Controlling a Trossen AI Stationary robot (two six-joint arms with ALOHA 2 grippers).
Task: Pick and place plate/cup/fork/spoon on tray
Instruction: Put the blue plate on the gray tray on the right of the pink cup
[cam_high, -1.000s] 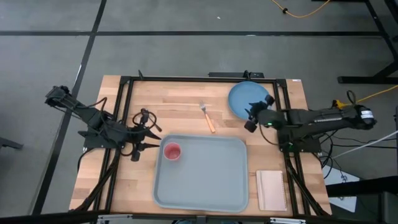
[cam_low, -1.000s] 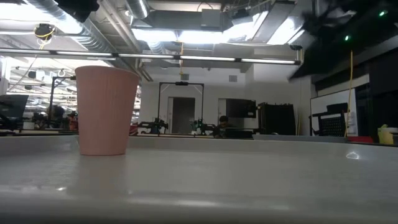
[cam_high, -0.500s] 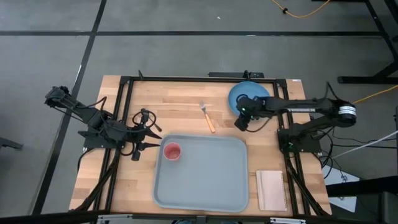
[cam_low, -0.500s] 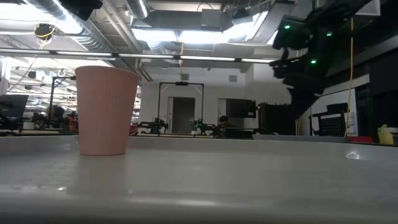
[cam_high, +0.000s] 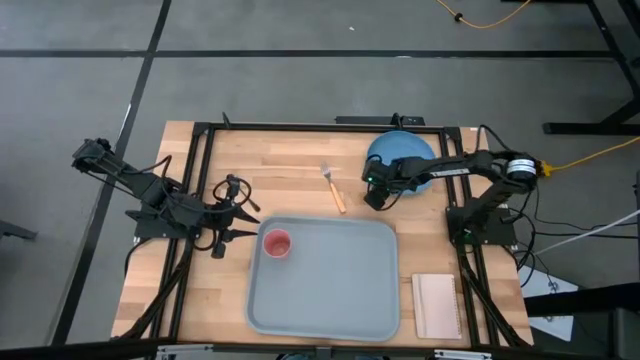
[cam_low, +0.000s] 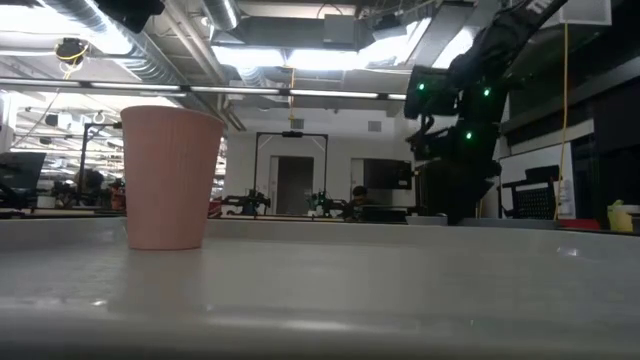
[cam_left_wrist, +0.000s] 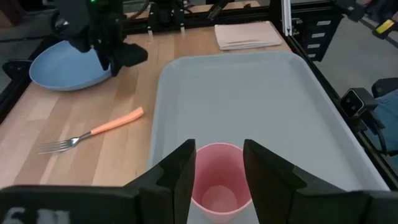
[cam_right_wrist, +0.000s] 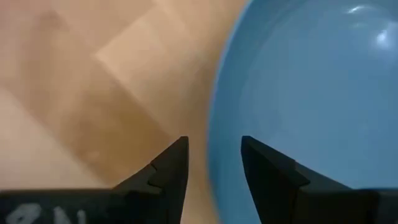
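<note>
The wooden tabletop (cam_high: 290, 165) stood on a grey floor, framed by black rails. On its near half lay the tray (cam_high: 325, 285), pale blue-grey, with the cup (cam_high: 277, 244) standing upright in the tray's far left corner. A small pale pink pad (cam_high: 436, 305) lay just beside the tray, toward the tabletop's near right corner.

The fork (cam_high: 334, 188) rested on bare wood between the tray's far rim and the tabletop's far edge, orange handle toward the tray, tines pointing away. The plate (cam_high: 402, 158) sat near the far right corner of the tabletop. No spoon could be made out in any view.

The right gripper (cam_high: 373, 187) had reached over the plate's left edge — between plate and fork. In its wrist view the fingers (cam_right_wrist: 171, 171) were parted with a narrow gap, the plate's rim lying in line with that gap, nothing held; whether they touched the plate could not be told.

The left gripper (cam_high: 229, 212) hung beside the tray's far left corner. Its fingers (cam_left_wrist: 180, 171) were spread — the cup showed between them in the wrist view, though apart from them.
</note>
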